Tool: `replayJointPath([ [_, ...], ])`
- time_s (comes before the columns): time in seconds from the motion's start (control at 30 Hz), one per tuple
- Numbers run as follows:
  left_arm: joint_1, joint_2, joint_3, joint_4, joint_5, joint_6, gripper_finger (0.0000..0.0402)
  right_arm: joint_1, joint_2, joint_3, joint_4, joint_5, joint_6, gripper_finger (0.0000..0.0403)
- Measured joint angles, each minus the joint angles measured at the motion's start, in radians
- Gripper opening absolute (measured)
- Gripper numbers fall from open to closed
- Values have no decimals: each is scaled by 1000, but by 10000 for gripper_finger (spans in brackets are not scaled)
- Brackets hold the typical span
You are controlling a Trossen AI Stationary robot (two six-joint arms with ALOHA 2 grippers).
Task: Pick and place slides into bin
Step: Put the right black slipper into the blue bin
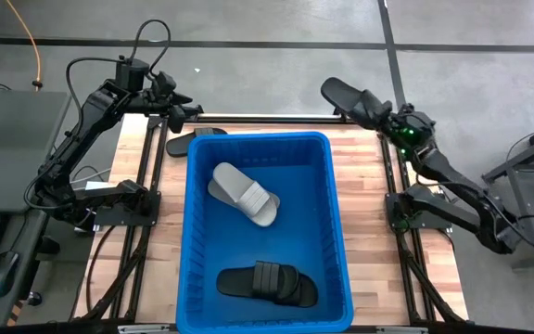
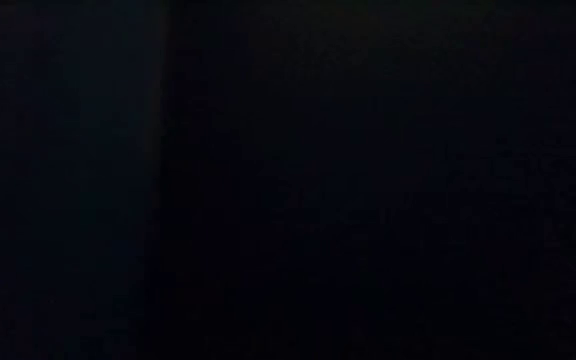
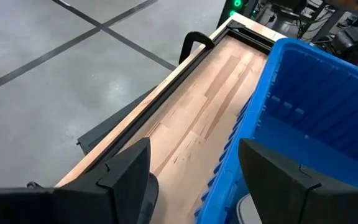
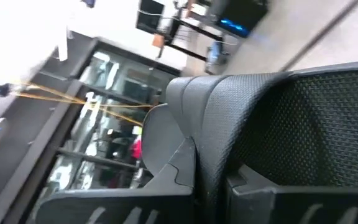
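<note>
The right gripper (image 1: 371, 104) clenched a black slide (image 1: 346, 93), likely light and bendy, at its far end beyond the table's far edge, while the left gripper (image 1: 176, 118) hung released near the blue bin (image 1: 337, 223).

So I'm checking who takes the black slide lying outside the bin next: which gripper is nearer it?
Left gripper hovers high above the black slide; right gripper is across the bin.

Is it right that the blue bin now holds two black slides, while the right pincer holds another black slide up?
Yes. In the high view the bin holds two grey slides and two black slides. The right pincer does hold another black slide up.
</note>
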Motion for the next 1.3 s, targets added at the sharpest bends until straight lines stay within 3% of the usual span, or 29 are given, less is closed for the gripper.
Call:
replayJointPath([
  [0.2,0,0,0,-5,-18,-4,232,75,-39,113,-69,-44,-42,0],
  [0.37,0,0,0,-6,-27,-32,232,215,-19,247,-165,-41,-64,0],
  [0.73,0,0,0,-13,-76,-42,232,592,108,555,-560,150,-78,0],
  [1.07,0,-8,0,-12,-2,-27,232,987,339,691,-601,425,185,0],
  [1.3,0,-43,0,-16,-9,-23,232,1179,575,816,-603,484,416,0],
])
